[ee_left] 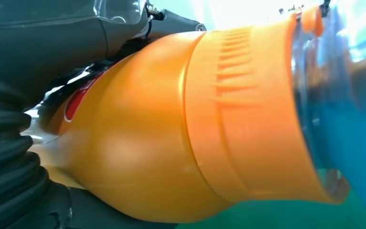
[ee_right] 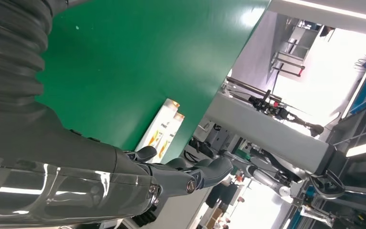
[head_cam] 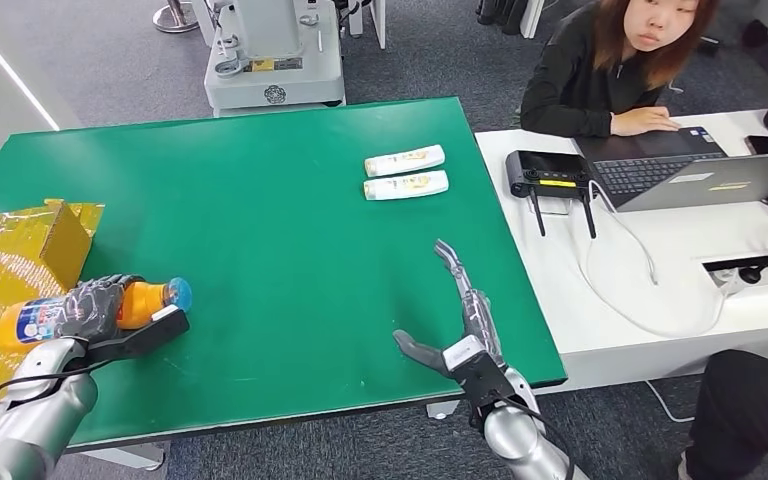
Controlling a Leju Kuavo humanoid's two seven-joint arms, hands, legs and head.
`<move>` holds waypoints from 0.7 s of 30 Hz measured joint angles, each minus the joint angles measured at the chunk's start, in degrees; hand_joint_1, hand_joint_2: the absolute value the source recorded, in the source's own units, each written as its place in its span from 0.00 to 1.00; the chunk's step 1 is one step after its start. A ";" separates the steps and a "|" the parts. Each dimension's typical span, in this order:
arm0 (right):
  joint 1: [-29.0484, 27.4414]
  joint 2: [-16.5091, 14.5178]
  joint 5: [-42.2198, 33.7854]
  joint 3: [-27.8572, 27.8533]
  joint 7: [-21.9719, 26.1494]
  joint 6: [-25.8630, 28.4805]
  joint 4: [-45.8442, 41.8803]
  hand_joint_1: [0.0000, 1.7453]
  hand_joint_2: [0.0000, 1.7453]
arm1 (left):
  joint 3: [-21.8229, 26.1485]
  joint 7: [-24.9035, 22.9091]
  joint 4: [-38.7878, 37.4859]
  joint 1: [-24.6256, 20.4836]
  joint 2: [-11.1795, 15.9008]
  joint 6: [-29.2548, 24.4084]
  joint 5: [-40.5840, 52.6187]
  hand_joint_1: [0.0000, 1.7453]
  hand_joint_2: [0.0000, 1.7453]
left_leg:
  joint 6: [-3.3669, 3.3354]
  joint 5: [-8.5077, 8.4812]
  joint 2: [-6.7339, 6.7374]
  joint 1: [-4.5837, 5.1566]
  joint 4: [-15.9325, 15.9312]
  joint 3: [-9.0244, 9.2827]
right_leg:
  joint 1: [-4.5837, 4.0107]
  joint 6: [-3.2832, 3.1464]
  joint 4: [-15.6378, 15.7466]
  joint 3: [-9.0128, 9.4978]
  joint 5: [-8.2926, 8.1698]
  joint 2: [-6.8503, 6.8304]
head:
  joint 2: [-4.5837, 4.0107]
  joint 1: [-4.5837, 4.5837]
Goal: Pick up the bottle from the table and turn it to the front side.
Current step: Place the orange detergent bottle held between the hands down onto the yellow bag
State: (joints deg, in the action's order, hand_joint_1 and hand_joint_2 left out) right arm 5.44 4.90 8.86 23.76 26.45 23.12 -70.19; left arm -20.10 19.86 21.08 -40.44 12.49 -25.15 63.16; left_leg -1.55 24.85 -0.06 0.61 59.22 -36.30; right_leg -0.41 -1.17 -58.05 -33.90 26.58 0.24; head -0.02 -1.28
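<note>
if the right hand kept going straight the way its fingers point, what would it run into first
Likely nothing on the table: it would pass above the two white tubes lying side by side further up the green table; the right hand is open over bare table, though depth is uncertain.

bottle (ee_left: pixel 171 143): glossy orange plastic | table (head_cam: pixel 260 200): matt green | bag (head_cam: pixel 0 250): shiny, prob. foil

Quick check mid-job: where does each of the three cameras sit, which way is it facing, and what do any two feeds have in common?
Head view: high on the body, looking forward and down at the green table; both arms show, left hand holding the orange bottle, right hand open.
Left wrist view: close behind the left hand, facing the orange bottle's neck and blue cap; ribbed cover shows.
Right wrist view: behind the right hand, turned sideways, looking across the table; fingers show.
Shared: head and right wrist views both show the two white tubes.
</note>
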 joint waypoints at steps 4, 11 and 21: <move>-0.89 0.06 0.01 0.02 -0.30 0.68 0.07 0.00 1.00 | -0.05 -2.93 -1.07 -0.49 -0.08 0.78 2.56 1.00 1.00 | 0.01 0.01 0.07 0.00 -0.01 0.01 | 0.00 0.00 -0.02 0.00 0.00 0.10 | 0.00 -0.01; -2.36 0.09 1.45 0.43 -1.81 1.03 -0.63 0.00 1.00 | -1.01 -7.80 -2.17 -0.67 1.34 0.87 6.77 1.00 1.00 | 0.02 0.01 0.10 0.00 -0.04 0.08 | 0.00 -0.01 -0.05 0.04 0.01 0.13 | 0.00 -0.01; -3.90 -1.14 6.21 0.83 -5.66 0.22 -4.48 0.00 1.00 | -2.09 -11.47 -3.09 -0.54 4.08 1.73 8.83 1.00 1.00 | 0.08 -0.02 0.07 -0.01 -0.09 0.35 | -0.02 -0.08 -0.08 0.30 0.05 0.08 | 0.00 0.00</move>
State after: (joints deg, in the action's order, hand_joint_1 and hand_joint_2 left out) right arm 1.54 3.76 15.07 24.59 20.79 23.34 -74.67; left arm -22.18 8.39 17.99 -40.97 16.57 -23.42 72.00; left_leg -1.47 24.83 0.01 0.60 59.13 -35.95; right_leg -0.43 -1.25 -58.13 -33.60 26.63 0.32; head -0.02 -1.28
